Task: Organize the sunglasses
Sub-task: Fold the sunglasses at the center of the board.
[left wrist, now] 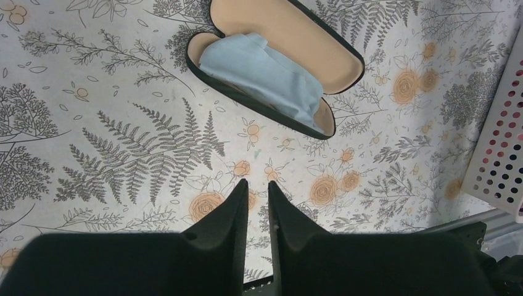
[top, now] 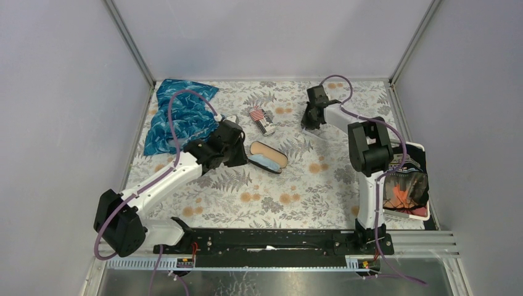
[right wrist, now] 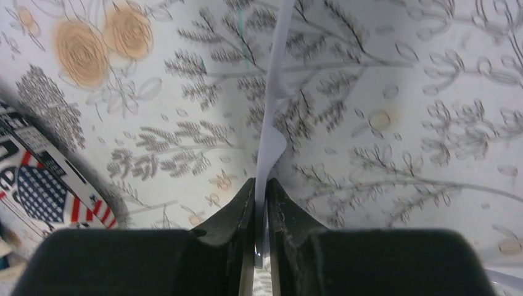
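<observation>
The brown-lensed sunglasses do not show clearly in any view. My right gripper [right wrist: 260,182] is shut on a thin pale strip [right wrist: 274,92], seen edge-on and held just above the floral table; I cannot tell what it is. In the top view this gripper [top: 310,125] is at the back, right of centre. My left gripper [left wrist: 257,183] is empty, its jaws a narrow gap apart. It hovers just left of the open black glasses case [left wrist: 277,68], which holds a light blue cloth [left wrist: 259,74]. The case [top: 268,157] lies mid-table, just right of the left gripper [top: 242,154].
A flag-patterned striped item [top: 261,118] lies behind the case and shows at the left of the right wrist view [right wrist: 37,191]. A blue patterned cloth [top: 179,114] lies at the back left. A white perforated basket [top: 419,148] with dark and reddish contents stands at the right edge [left wrist: 502,135].
</observation>
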{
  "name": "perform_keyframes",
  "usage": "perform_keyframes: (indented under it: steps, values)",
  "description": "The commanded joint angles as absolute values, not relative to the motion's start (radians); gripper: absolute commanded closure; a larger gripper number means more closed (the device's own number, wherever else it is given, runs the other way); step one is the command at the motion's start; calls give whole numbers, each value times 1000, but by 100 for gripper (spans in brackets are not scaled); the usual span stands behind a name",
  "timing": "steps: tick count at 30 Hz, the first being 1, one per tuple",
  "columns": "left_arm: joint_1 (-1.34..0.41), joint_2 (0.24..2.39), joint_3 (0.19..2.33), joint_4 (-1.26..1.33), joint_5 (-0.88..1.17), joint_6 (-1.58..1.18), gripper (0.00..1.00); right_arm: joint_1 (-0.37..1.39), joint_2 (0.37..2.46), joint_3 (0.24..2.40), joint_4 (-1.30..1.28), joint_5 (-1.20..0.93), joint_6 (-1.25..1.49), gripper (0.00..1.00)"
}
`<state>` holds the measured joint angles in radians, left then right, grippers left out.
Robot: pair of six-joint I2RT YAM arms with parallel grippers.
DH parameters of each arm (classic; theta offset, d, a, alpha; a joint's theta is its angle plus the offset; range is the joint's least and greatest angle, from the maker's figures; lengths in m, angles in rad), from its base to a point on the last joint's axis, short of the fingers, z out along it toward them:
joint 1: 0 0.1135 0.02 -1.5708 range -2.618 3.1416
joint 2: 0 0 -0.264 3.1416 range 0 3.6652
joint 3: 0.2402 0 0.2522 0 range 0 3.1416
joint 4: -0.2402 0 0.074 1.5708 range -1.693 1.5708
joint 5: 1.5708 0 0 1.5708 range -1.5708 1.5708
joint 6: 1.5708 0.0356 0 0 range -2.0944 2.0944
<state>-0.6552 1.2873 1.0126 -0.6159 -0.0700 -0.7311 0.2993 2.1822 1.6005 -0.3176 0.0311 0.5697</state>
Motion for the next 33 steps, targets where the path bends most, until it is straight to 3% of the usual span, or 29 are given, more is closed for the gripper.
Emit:
perform_keyframes:
  steps: [1,11,13,16,18,24,28,33]
  values:
    - [-663,1304,1001,-555,-48,-724,78,310,2046,1483,-278,2,555,85]
    - [-687,1356,1006,-528,-16,-727,78,346,1695,1024,-283,-95,474,81]
    - [-696,1374,1018,-524,-13,-726,78,349,1606,935,-305,-105,466,74]
    - [-718,1408,1041,-518,-12,-724,78,348,1488,845,-344,-102,464,52]
    - [-736,1432,1060,-511,-11,-725,78,348,1405,821,-377,-68,468,47]
    - [-827,1551,1172,-481,-24,-752,74,314,1292,796,-425,151,544,47]
    - [-878,1703,1325,-486,-27,-768,67,252,1264,765,-448,173,671,47]
    - [-903,1929,1579,-551,-60,-759,66,238,1230,713,-462,183,825,47]
